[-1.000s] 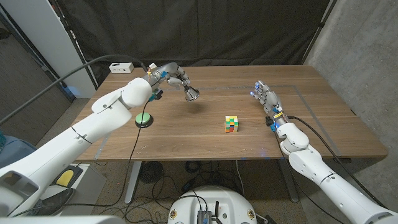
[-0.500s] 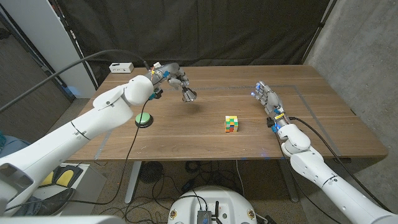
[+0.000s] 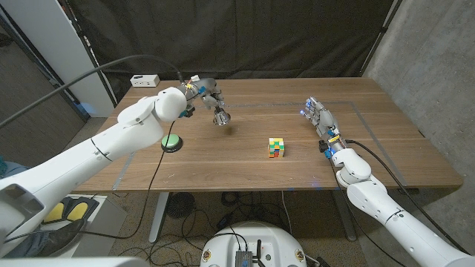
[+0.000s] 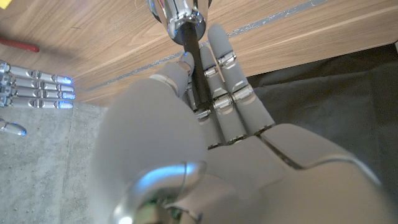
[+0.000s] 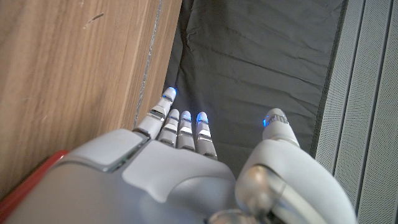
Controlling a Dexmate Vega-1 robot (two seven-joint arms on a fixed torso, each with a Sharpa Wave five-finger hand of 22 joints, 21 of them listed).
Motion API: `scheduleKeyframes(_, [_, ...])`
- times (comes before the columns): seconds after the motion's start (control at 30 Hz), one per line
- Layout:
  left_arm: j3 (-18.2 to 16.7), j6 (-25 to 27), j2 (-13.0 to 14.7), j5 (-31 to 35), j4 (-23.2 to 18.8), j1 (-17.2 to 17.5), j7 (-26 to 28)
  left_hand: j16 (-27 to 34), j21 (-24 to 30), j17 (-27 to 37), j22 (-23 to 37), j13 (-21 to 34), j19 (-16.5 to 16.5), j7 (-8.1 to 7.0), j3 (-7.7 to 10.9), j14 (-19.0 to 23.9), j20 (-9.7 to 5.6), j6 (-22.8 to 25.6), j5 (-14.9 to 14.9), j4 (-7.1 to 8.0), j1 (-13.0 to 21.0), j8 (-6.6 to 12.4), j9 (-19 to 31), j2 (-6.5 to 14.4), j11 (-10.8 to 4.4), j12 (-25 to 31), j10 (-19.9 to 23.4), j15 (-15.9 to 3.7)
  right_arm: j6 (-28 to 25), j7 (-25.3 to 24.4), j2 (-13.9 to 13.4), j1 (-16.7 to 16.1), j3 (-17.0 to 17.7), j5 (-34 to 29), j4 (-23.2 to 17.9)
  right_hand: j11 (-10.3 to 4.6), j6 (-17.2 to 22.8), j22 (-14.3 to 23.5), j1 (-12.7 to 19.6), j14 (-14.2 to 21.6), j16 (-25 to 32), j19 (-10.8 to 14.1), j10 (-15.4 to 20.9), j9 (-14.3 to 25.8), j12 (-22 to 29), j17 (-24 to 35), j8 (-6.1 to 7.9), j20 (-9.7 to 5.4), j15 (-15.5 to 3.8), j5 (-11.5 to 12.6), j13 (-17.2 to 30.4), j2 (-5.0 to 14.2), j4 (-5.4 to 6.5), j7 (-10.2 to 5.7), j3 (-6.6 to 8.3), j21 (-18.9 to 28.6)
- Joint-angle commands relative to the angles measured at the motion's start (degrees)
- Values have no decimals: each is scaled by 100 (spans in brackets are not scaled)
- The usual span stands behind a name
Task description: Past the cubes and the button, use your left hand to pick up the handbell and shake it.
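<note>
While its fingers [image 4: 231, 99] grip the handbell [image 3: 220, 116], the left hand [image 3: 202, 90] hovers above the table [image 3: 245, 156].

Bare wooden table [image 3: 297, 174] lies between the green round button [image 3: 171, 141] and multicoloured cube [image 3: 276, 147] (well apart).

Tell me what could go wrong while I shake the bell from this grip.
1. The left hand holds the handbell by its thin dark handle, pinched between the fingers; a hard shake could probably slip it loose.
2. The bell hangs low over the table, so a downward swing might strike the wood.
3. The green button sits close under the left arm; a wide swing could bump it.
</note>
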Motion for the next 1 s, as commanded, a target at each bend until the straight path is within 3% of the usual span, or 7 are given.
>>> scheduleKeyframes(0.03, [368,80,-131,573,291,-346,-404,44,44,12,17,22,-9,62,32,591,23,-32,32,-12,72,4,16,31,2,-11,47,-551,-144,-153,-46,-26,13,-84,-125,-15,58,20,59,34,7,48,54,24,17,25,-5,-3,19,27,12,16,5,-4,-18,0])
scheduleKeyframes(0.4, [442,-15,-339,795,622,-360,-389,47,61,15,16,23,-31,58,35,591,29,-33,32,-7,60,-6,16,34,-3,-35,56,-544,-170,-113,-39,68,6,-80,-55,-10,58,20,60,32,5,46,50,24,14,25,-6,3,17,27,12,16,5,0,-21,-4])
scheduleKeyframes(1.0, [446,-47,-623,1110,996,-136,195,44,90,9,15,38,-48,43,45,588,32,-20,35,-5,42,-13,19,33,-8,-60,69,-560,-223,-184,-61,45,47,-66,-89,-11,55,20,55,37,6,43,51,24,12,26,-10,11,19,26,12,16,9,-3,-26,-9])
